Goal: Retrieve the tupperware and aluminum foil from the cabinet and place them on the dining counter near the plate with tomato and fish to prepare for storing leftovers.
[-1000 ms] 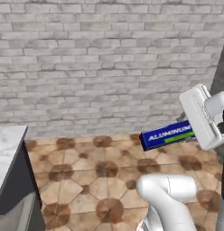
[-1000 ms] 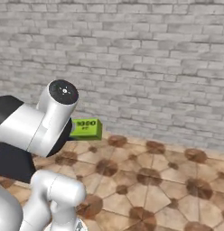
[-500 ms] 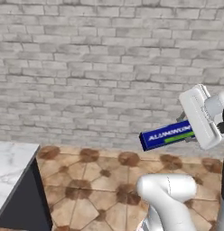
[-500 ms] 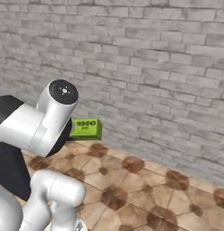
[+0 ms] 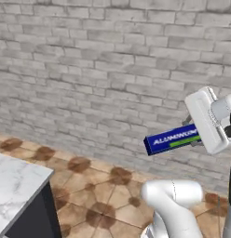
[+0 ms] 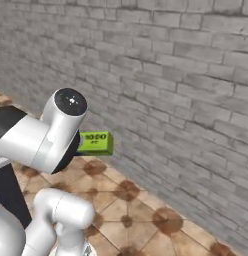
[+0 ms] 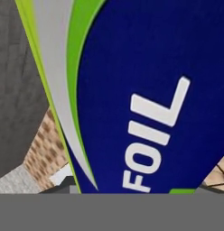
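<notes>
A: Where's the foil box [image 5: 172, 139] and which way does it point?

B: Up in the air, well above the tiled floor [image 5: 103, 195], in front of the brick wall [image 5: 89, 79]. Long axis near level, slightly tilted. In the left base view the free blue end sticks out to the left, away from the hand, a bit lower than the held end. In the right base view its green end [image 6: 95, 143] pokes out to the right from behind the arm's round joint [image 6: 70, 102].

A: Lettering?

B: White text along the blue side; the hand view reads "FOIL" [image 7: 154, 140] close up, w/ green and grey curved stripes beside it.

A: Anything diff vs a sec ago?

B: Whole pic has shifted, so the camera moved w/ the base. Wall looks nearer and more angled; a white marble bench corner [image 5: 15, 186] w/ a dark side sits at lower left. Box keeps the same spot and tilt rel. to the hand.

A: Jaws?

B: Gripper [image 5: 194, 135] clamped on the box, jaws partway apart across its width, holding it near the right end. Nothing else touches the box.
</notes>
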Controlling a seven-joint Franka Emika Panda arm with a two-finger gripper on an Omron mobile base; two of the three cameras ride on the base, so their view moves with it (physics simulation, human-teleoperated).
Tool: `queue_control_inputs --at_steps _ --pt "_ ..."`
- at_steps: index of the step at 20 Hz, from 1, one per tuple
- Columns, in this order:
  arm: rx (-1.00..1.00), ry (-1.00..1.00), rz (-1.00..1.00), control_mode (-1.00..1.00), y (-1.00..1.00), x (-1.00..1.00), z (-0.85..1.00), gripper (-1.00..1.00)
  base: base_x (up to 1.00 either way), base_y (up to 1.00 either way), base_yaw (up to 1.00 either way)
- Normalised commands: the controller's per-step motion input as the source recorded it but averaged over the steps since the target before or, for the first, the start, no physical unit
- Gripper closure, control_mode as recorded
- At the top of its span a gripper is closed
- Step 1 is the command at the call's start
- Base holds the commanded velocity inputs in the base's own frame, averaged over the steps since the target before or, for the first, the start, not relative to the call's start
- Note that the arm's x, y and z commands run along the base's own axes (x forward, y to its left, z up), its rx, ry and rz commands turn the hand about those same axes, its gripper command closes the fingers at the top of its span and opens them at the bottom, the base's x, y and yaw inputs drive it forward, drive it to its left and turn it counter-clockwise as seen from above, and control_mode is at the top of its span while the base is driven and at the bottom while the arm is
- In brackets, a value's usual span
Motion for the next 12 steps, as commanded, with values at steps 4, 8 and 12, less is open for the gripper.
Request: queue_control_inputs --at_steps 4,8,12 --pt "0.00 0.00 0.00 1.00 0.00 0.00 0.00 1.00 1.00 0.00 0.52" --pt "0.00 0.00 0.00 1.00 0.00 0.00 0.00 1.00 1.00 0.00 0.55" --pt "0.00 0.00 0.00 1.00 0.00 0.00 0.00 1.00 1.00 0.00 0.57"
